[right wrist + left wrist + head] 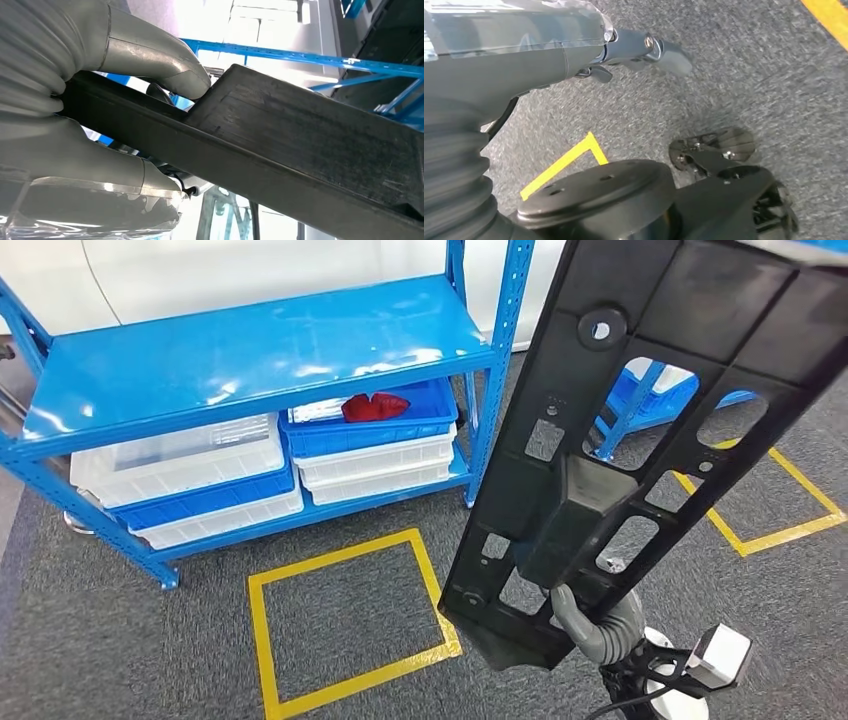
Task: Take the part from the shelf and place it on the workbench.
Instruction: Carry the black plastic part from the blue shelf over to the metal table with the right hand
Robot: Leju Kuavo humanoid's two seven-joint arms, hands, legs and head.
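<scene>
Right robot hand (598, 628) clamped on long black part (640, 420), tilted beside blue shelf (250, 360); left robot hand (644, 52) empty, fingers apart.

I count one black part (640, 430), a long flat frame with cut-outs, gripped in my right hand (598, 628). One blue shelf rack (250, 350) stands ahead, with part of a second (640, 400) beyond the part. On the near rack's lower level sit two stacks of blue and white bins (370, 445); one red item (375, 405) lies in the top bin. Two yellow tape squares (350, 630) mark the carpet.
</scene>
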